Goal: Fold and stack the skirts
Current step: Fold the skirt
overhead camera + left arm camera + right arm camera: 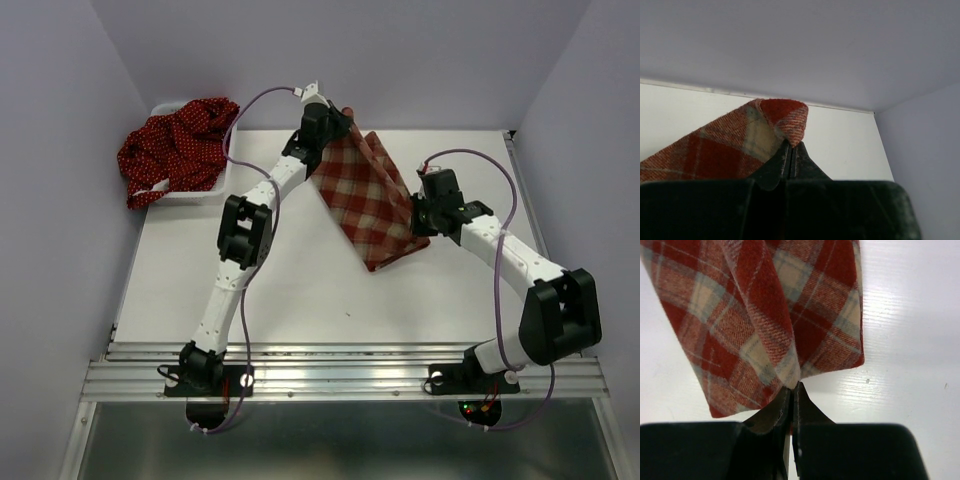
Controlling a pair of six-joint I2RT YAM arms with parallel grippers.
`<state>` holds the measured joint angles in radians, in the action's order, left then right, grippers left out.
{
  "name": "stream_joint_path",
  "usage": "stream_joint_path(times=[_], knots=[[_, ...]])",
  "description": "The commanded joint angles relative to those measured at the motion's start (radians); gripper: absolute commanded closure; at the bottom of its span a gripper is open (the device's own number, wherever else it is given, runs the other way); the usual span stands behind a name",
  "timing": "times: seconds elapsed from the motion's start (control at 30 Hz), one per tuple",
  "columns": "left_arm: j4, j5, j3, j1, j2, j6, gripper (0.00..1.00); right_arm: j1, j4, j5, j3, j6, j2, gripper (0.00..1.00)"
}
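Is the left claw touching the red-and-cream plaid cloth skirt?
Touching. The left wrist view shows the left claw pinching a corner of the red-and-cream plaid cloth skirt.

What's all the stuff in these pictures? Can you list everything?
plaid skirt: one, red and cream, stretched between both arms above the table
dotted skirts: a heap, number unclear, dark red with white dots, in the basket
basket: one, white, far left corner of the table
table: one, white
cables: two, purple, one looping along each arm
left arm: white and black, jaws shut on the skirt's far corner
right arm: white and black, jaws shut on the skirt's right edge
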<state>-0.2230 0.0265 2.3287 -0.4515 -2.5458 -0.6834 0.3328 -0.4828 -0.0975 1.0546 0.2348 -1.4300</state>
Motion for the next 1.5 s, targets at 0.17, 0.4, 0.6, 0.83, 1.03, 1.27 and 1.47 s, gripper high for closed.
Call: stream_joint_path(times=[0.17,0.4,0.6,0.83,1.03,1.27,1.47], knots=[[-0.145,-0.007,0.096,-0.006,-0.050,-0.019,1.00,-0.049,0.081,0.013,0.028,-0.003,-0.084,0.99],[-0.154,-0.013,0.115,-0.019,-0.120,-0.038,1.00,-0.087,0.104,0.054,0.035,0.005,-0.158,0.99],[-0.156,-0.016,0.126,-0.029,-0.149,-0.047,1.00,-0.116,0.118,0.064,0.053,0.001,-0.198,0.99],[-0.157,-0.056,0.113,-0.038,-0.137,-0.031,0.49,-0.126,0.116,0.039,0.077,0.018,-0.231,0.89],[-0.156,-0.031,0.097,-0.038,-0.094,-0.004,0.01,-0.135,0.092,-0.028,0.107,0.061,-0.233,0.61],[-0.145,-0.031,0.002,-0.036,0.028,0.076,0.01,-0.135,0.020,-0.074,0.151,0.069,-0.207,0.00],[-0.087,0.004,-0.109,-0.036,0.119,0.197,0.01,-0.135,0.068,0.198,0.125,0.026,-0.141,0.00]])
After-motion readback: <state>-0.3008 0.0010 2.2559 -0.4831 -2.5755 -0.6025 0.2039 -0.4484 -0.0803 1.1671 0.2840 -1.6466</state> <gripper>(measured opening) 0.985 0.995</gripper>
